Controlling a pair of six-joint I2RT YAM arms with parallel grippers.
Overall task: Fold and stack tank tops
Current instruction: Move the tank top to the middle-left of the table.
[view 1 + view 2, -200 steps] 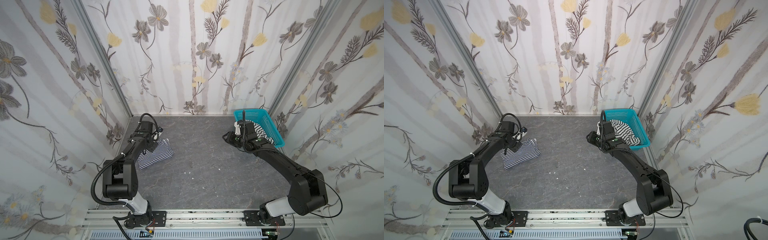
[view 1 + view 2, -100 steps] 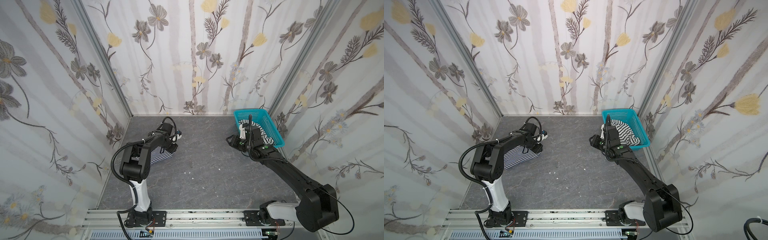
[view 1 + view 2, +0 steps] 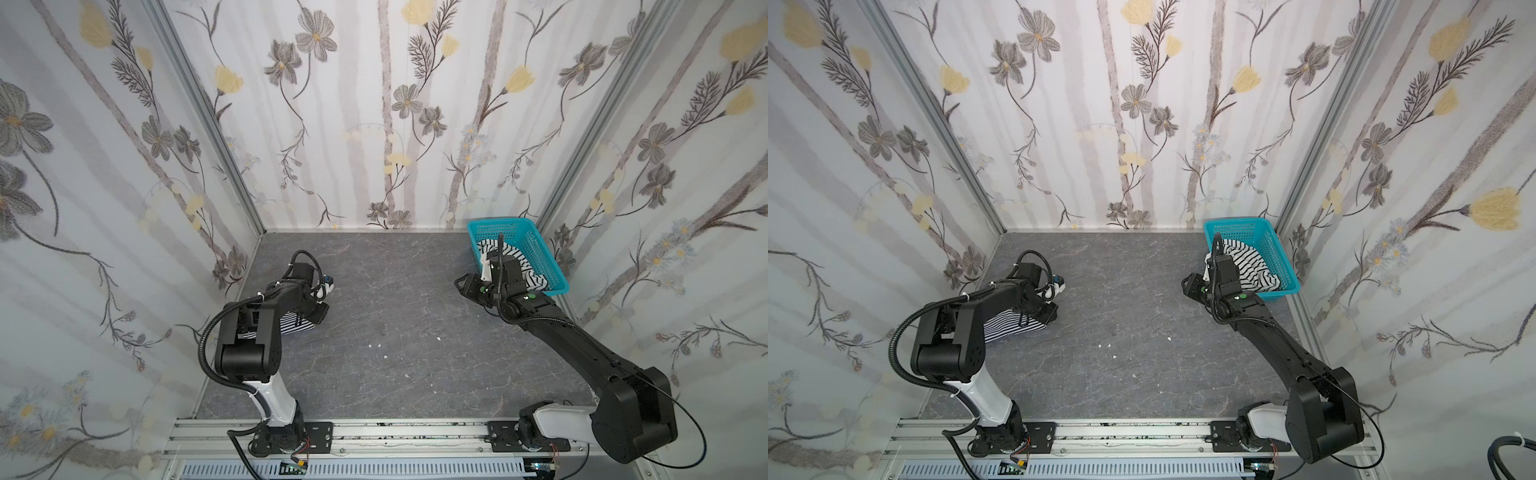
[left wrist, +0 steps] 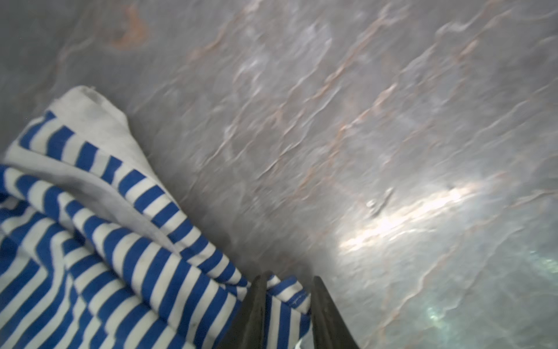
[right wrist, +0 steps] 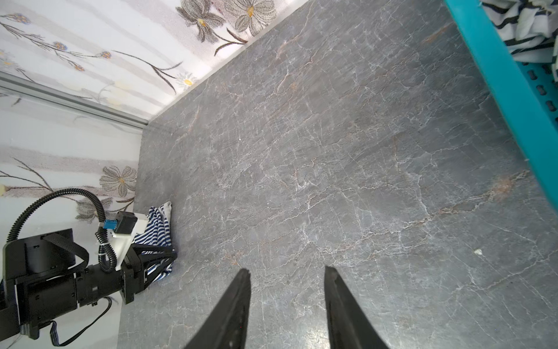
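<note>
The navy-and-white fine-striped tank top (image 3: 297, 326) (image 3: 1005, 326) lies bunched at the table's left, mostly under my left arm. My left gripper (image 3: 322, 316) (image 3: 1050, 316) is low at its right edge. In the left wrist view a folded corner of this top (image 4: 120, 256) sits pinched between the fingers of the left gripper (image 4: 290, 279). The white tank top with wide black stripes (image 3: 530, 274) (image 3: 1250, 266) (image 5: 525, 27) lies crumpled in the basket. My right gripper (image 3: 461, 282) (image 3: 1185, 282) (image 5: 287, 272) hovers open and empty over bare table, just left of the basket.
A teal perforated basket (image 3: 498, 222) (image 3: 1237, 222) (image 5: 498, 78) stands in the back right corner against the wall. Flowered walls close the table on three sides. A few small white specks (image 3: 384, 356) lie on the grey stone-patterned table (image 3: 395, 291).
My left gripper has swung from the top's middle rightward and toward the front, to its right edge; less of the top shows. The right gripper has stayed near the basket.
</note>
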